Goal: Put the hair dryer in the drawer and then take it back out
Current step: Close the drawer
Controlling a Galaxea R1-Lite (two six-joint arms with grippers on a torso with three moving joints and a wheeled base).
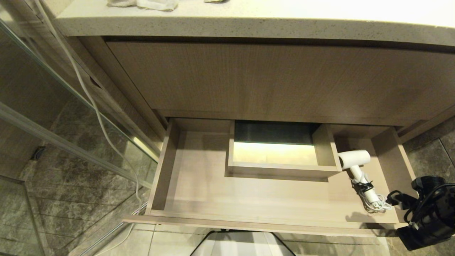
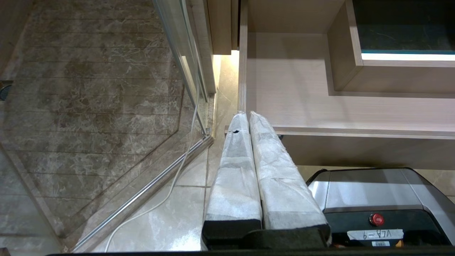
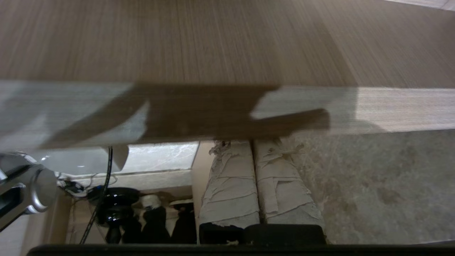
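Hair dryer, visible only in the head view, lies in the open drawer at its right end, beside the boxed cutout. Right tool, fingers together, empty, near the drawer front. Left tool, fingers together, parked below the drawer's left corner.

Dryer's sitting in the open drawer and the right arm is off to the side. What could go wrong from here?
The hair dryer lies close against the drawer cutout's wall, so the right claw, shut now, may have little room around the barrel. Its bundled cord could snag or come loose on lifting.
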